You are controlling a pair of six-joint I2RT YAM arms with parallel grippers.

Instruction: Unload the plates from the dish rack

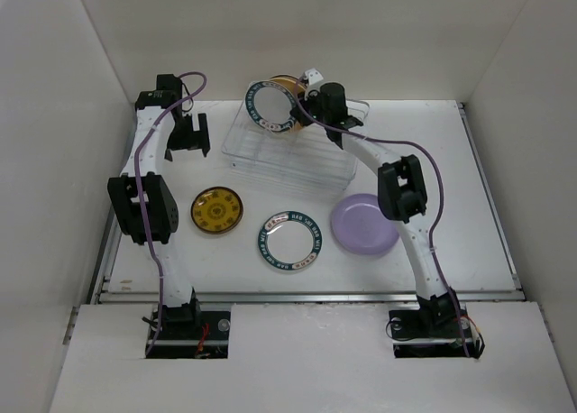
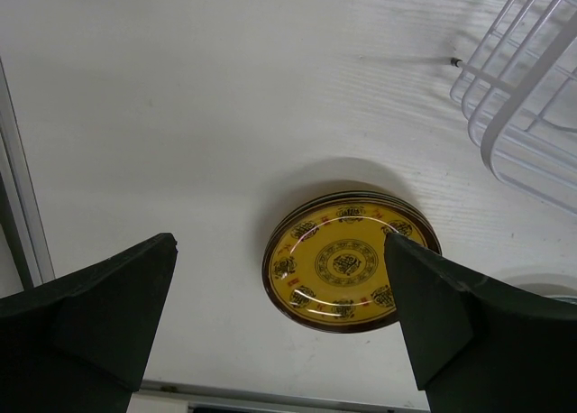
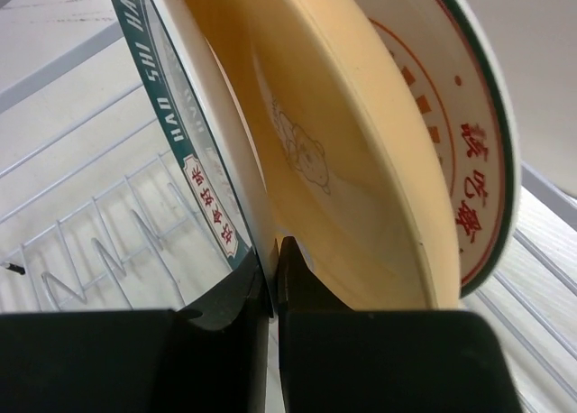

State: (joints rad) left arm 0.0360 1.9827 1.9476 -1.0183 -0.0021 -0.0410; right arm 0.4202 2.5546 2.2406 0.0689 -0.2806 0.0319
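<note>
Top view, rack: the dish rack (image 1: 288, 151) sits at upper centre of the tabletop (image 1: 451, 160). Plates stand on edge only at its upper left end.
Top view, right tool: my right tool (image 1: 305, 105) reaches over the rack to the standing teal-rimmed plate (image 1: 269, 106). It takes the rim, because the rack holds the plate's lower edge.
Top view, unloaded: the gold plate (image 1: 217, 210), flat teal-rimmed plate (image 1: 290, 243) and lavender plate (image 1: 364, 224) lie in a row below the rack, each apart.
Top view, room: bare tabletop shows right of the lavender plate and left of the rack. I judge either would take another plate.
Left wrist view, left tool: my left tool (image 2: 279, 251) is spread wide and holds nothing. It hangs above the gold plate, with the rack's corner at upper right.
Right wrist view, grip: my tool is pressed together, pinching the standing teal-rimmed plate's rim at lower centre.
Right wrist view, neighbours: the tan-yellow plate (image 3: 334, 160) leans just beside my right finger (image 3: 306, 296), and the red-lettered plate (image 3: 469, 151) stands behind it.
Right wrist view, edges: room is tight on the right and open on the left over the empty bars. I judge that lifting up and leftward avoids scraping.
</note>
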